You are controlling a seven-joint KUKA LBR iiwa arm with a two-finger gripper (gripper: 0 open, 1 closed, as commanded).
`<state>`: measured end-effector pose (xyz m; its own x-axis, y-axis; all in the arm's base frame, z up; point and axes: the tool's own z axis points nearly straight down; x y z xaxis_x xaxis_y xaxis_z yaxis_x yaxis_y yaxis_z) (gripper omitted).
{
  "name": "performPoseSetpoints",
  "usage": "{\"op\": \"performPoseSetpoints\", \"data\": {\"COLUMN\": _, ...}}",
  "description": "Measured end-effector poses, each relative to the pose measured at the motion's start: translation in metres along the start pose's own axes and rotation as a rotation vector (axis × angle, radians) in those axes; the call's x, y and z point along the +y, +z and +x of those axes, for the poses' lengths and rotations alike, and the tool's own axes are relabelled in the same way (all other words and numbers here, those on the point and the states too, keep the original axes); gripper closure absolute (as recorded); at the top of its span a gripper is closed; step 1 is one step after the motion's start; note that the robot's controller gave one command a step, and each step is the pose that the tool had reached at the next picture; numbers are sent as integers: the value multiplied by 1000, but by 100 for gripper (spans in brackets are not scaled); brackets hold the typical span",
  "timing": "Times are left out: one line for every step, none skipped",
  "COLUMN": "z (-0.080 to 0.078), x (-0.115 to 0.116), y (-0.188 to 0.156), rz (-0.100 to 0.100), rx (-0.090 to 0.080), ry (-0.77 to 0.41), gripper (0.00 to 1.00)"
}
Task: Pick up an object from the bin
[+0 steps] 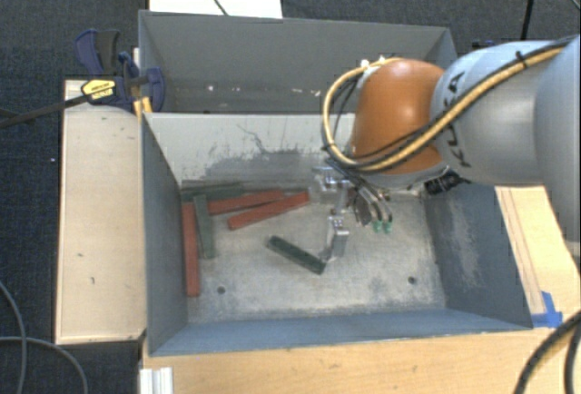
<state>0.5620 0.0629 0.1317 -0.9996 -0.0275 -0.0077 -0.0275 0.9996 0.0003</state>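
Gripper (337, 242) at 3 o'clock end of dark green flat bar (295, 254) in grey metal bin (290, 61). Claw state: can't tell. Nothing lifted yet.

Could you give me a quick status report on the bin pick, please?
Gripper low, at right end of dark green bar. Bar lying flat, not lifted. Red-brown bars apart, to the left.
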Motion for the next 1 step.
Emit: {"op": "performPoseSetpoints", "data": {"z": 41, "x": 13, "y": 47, "rz": -1, "rx": 6, "ry": -83, "gripper": 0}}
